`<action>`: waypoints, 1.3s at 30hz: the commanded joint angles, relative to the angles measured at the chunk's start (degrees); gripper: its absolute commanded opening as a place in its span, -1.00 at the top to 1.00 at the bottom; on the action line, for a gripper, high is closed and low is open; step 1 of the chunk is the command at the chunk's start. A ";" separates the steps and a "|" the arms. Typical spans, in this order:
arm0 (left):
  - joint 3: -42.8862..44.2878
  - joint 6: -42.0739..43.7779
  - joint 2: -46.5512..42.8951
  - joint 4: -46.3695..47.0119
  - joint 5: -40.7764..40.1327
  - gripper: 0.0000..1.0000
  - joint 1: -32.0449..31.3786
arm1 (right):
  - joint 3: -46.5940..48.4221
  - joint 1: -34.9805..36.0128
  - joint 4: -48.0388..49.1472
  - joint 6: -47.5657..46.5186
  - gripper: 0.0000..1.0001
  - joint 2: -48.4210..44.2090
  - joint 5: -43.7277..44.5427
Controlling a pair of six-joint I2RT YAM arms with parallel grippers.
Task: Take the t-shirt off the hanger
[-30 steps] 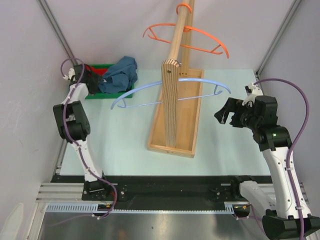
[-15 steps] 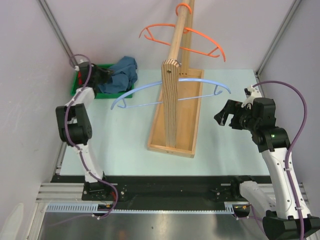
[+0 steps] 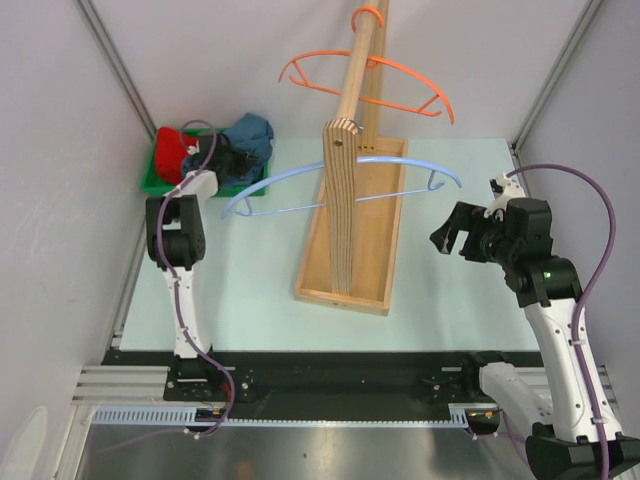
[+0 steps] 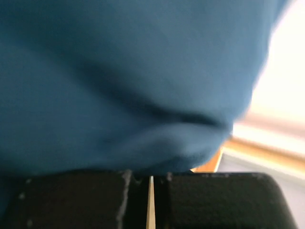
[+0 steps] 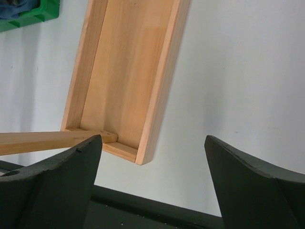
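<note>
The blue t-shirt (image 3: 252, 138) lies bunched in the green bin (image 3: 150, 180) at the back left, off any hanger. The light blue hanger (image 3: 300, 176) hangs bare on the wooden rack (image 3: 345, 190), and an orange hanger (image 3: 400, 72) hangs bare higher up. My left gripper (image 3: 226, 158) sits at the shirt's near edge. In the left wrist view blue cloth (image 4: 119, 81) fills the picture just beyond my left gripper (image 4: 150, 175), whose jaws are shut with only a thin slit between them. My right gripper (image 3: 452, 232) hovers open right of the rack, holding nothing.
A red garment (image 3: 172, 150) lies in the bin's left part. The rack stands in a long wooden tray (image 3: 378, 250), whose near corner (image 5: 143, 152) shows in front of my right gripper (image 5: 152, 143). Grey walls close in on both sides.
My left gripper shut and swung from the bin's left side to its right, beside the blue shirt, uncovering the red garment. The right arm stayed still.
</note>
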 commanded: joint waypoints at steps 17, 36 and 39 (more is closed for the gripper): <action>2.40 4.79 -3.40 -14.25 -3.81 0.99 12.04 | 0.34 0.99 1.09 1.64 -0.87 -2.01 -0.52; -28.43 3.64 -35.57 1.22 8.24 -0.33 6.77 | -2.56 1.43 1.96 3.74 -0.89 -4.83 -0.78; -34.24 5.92 -42.16 1.22 8.42 -0.36 3.34 | -4.93 1.51 3.98 5.94 -0.89 -5.53 -2.36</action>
